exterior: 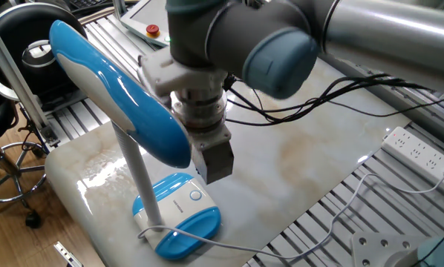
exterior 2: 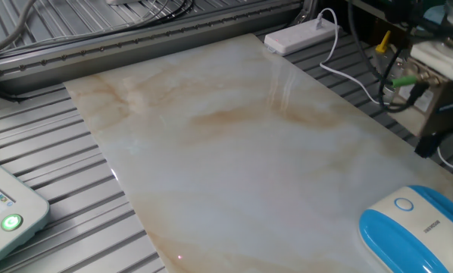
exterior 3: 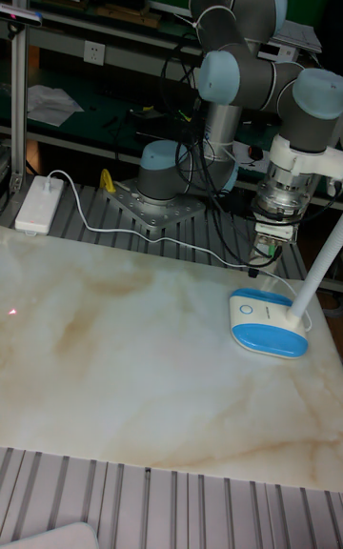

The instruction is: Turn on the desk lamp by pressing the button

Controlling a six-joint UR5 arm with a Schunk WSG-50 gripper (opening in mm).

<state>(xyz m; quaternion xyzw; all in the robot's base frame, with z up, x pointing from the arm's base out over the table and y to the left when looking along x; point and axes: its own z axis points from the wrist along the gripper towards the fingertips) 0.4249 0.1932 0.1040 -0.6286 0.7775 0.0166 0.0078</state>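
Observation:
The desk lamp stands at the table's corner, its long sky-blue and white head (exterior: 118,89) on a slim white stem (exterior: 136,174) above the oval blue-and-white base (exterior: 179,215). The button (exterior: 196,196) is a small white disc with a pale ring on the base's white end, also visible as the button (exterior 2: 403,203) and the button (exterior 3: 247,309). My gripper (exterior: 213,176) hangs pointing down, a short way above the button, beside the lamp head. Nothing is between its fingers. No view shows the fingertips clearly. The gripper (exterior 3: 264,255) is apart from the base (exterior 3: 269,323).
The lamp's thin white cord (exterior: 229,248) trails along the table's front edge. A white power strip (exterior 2: 301,36) lies on the slatted frame beyond the marble top. A pendant with a red button (exterior: 152,30) sits at the back. Black cables (exterior: 333,89) hang from the arm.

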